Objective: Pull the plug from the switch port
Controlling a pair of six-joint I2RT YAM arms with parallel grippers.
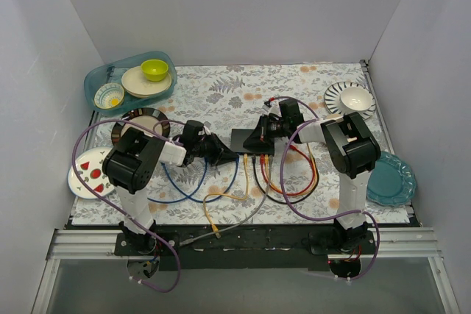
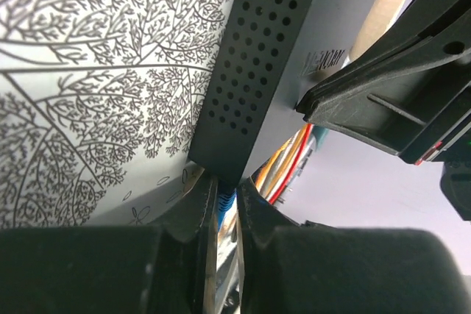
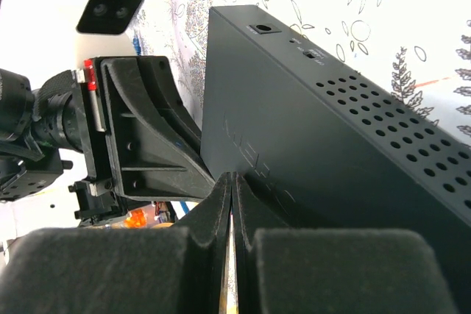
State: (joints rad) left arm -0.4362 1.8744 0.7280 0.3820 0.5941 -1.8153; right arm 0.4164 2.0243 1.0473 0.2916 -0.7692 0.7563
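The switch [image 1: 249, 140] is a flat black box at mid-table with cables leaving its near edge. My left gripper [image 1: 228, 154] is at its left near corner. In the left wrist view the left gripper [image 2: 229, 190] is shut on a blue plug [image 2: 226, 202] right below the switch's perforated side [image 2: 246, 64]. My right gripper [image 1: 261, 137] rests on top of the switch. In the right wrist view the right gripper [image 3: 232, 180] is shut and empty, tips pressed against the switch's top face [image 3: 324, 145].
Blue [image 1: 193, 190], yellow [image 1: 221, 196] and red-orange [image 1: 298, 182] cables loop on the cloth before the switch. A teal tub of dishes [image 1: 129, 79] stands back left, a striped plate with a bowl [image 1: 349, 98] back right, and a teal plate [image 1: 390, 179] right.
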